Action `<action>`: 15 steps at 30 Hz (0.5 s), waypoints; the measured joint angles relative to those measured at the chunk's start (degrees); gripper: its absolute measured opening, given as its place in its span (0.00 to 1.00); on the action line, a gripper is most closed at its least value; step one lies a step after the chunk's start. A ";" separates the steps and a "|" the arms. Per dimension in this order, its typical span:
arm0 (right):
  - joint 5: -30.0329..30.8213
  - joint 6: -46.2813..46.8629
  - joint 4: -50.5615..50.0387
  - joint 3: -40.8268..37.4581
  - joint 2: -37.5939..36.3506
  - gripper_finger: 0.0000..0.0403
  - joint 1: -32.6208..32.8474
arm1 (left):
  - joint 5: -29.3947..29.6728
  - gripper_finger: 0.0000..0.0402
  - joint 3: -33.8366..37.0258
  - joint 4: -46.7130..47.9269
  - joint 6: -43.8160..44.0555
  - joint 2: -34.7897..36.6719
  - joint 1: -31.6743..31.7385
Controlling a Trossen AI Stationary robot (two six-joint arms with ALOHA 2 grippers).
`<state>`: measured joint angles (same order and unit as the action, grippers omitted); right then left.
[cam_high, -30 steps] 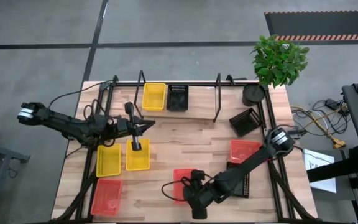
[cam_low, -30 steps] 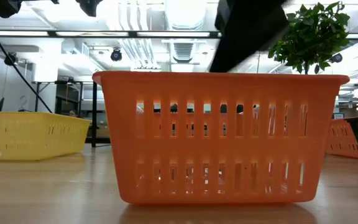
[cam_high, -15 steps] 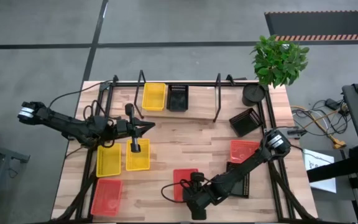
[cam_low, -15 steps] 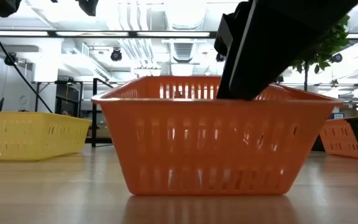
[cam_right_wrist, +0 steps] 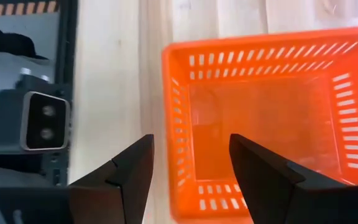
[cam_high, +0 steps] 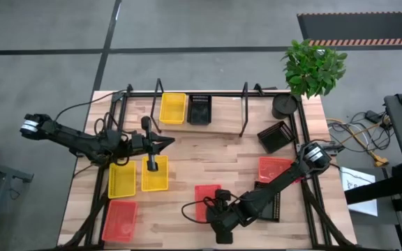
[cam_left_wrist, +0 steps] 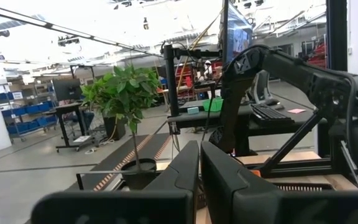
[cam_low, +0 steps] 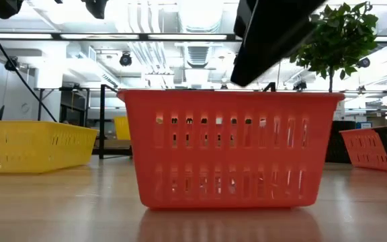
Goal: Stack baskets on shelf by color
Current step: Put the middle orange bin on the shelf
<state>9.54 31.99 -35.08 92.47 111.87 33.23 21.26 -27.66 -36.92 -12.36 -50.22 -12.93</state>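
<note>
Bright even overhead light, glaring ceiling strips in low view, soft shadows, blurred left wrist foreground

A: What sits on the wood table [cam_high: 208, 157]?

B: The wire shelf [cam_high: 201, 111] runs along its far edge, holding 1 yellow basket [cam_high: 172, 108] and 1 black basket [cam_high: 199, 109].

A: Nearer than the shelf?

B: 2 yellow baskets [cam_high: 138, 177], 3 orange baskets [cam_high: 205, 201], 2 black baskets [cam_high: 274, 136], 1 plant pot [cam_high: 283, 106].

My high view looks straight down on the whole table [cam_high: 208, 157]. Low view sits at tabletop level, very near the orange basket [cam_low: 232, 148], facing the room. Right wrist view looks down into that same basket; left wrist view faces level toward the plant [cam_left_wrist: 128, 99].
</note>
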 joint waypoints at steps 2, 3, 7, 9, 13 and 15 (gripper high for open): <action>0.05 0.00 0.57 0.00 -0.10 0.50 0.20 | 0.00 0.00 0.00 0.04 -0.02 0.00 0.00; 0.07 0.00 0.67 0.00 -0.10 0.50 0.40 | 0.00 0.00 0.00 0.04 -0.02 0.00 0.00; 1.63 -0.17 1.72 0.00 1.36 0.50 0.77 | -0.02 0.00 0.00 0.06 -0.02 0.00 0.00; 2.07 -0.31 1.60 0.00 2.76 0.49 0.79 | 0.00 0.00 0.00 0.04 -0.01 0.00 0.02; 1.04 -0.48 2.30 -0.09 4.62 0.45 0.53 | -0.02 0.00 0.00 0.06 -0.02 0.00 0.02; 0.94 -0.53 2.79 -0.07 4.59 0.39 0.37 | -0.02 0.00 0.00 0.16 -0.01 0.00 0.02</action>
<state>10.48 31.45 -32.29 92.39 116.46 33.60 21.23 -27.66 -36.76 -12.37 -50.22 -12.91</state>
